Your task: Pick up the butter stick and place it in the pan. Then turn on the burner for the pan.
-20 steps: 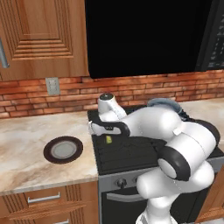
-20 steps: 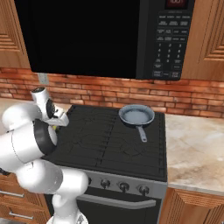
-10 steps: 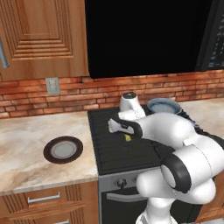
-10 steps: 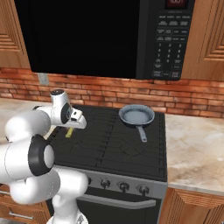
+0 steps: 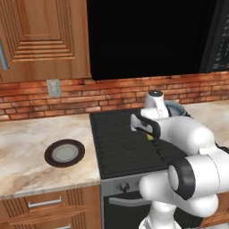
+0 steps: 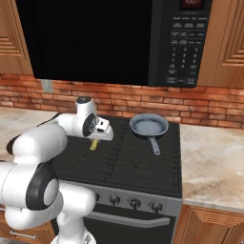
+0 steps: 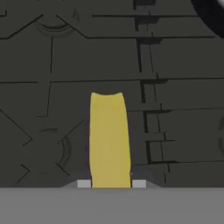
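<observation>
butter stick [image 6: 94,144] | clamped in end effector [image 7: 109,184] | upper end hidden

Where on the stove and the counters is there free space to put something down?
The stove is bare in front and to the left of the pan. The left counter is free around the plate; the right counter is bare. The stove is also bare below where the gripper holds the butter stick.

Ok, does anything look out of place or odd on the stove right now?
Nothing stands out. The butter stick hangs from the gripper above the dark stove top, gripped at one end, as expected mid-carry. The pan sits flat on a back burner, empty, its handle pointing toward the front. No spills or damage show.
</observation>
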Tool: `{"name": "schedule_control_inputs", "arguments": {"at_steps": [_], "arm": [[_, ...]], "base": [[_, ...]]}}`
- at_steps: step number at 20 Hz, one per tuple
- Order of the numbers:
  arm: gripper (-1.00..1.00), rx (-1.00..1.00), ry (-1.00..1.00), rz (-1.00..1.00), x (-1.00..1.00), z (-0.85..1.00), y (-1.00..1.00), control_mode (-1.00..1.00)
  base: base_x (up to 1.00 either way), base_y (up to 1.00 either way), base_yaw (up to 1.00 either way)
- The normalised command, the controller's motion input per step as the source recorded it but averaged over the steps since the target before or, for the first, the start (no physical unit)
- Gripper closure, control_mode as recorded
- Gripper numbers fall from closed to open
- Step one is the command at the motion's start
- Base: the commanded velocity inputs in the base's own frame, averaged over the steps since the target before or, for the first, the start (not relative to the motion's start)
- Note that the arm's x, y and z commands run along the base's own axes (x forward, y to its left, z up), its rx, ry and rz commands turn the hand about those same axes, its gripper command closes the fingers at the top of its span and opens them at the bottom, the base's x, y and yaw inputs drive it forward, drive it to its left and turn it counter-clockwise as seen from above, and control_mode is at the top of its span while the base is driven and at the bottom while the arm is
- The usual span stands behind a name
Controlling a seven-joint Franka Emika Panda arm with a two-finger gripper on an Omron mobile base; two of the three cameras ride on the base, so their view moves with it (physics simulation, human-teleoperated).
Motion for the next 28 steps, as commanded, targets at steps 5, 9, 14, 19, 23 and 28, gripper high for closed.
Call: {"name": "schedule_control_inputs", "arguments": {"at_steps": [5,9,14,19,23,28], "arm": [[1.0,0.0,-0.02,0.0,0.0,0.04,-0.65,-1.0],[1.0,0.0,-0.01,0.0,0.0,0.04,-0.64,-1.0],[1.0,0.0,-0.01,0.0,0.01,0.06,-0.55,-1.0],[1.0,0.0,-0.02,0.0,0.08,0.02,-0.44,-1.0],[1.0,0.0,-0.01,0.0,0.19,0.01,-0.38,-1.0],[1.0,0.0,0.0,0.0,0.22,0.24,-0.32,-1.0]], "base": [[0.0,0.0,0.0],[0.0,0.0,0.0],[0.0,0.0,0.0],[0.0,0.0,0.0],[0.0,0.0,0.0],[0.0,0.0,0.0]]}}
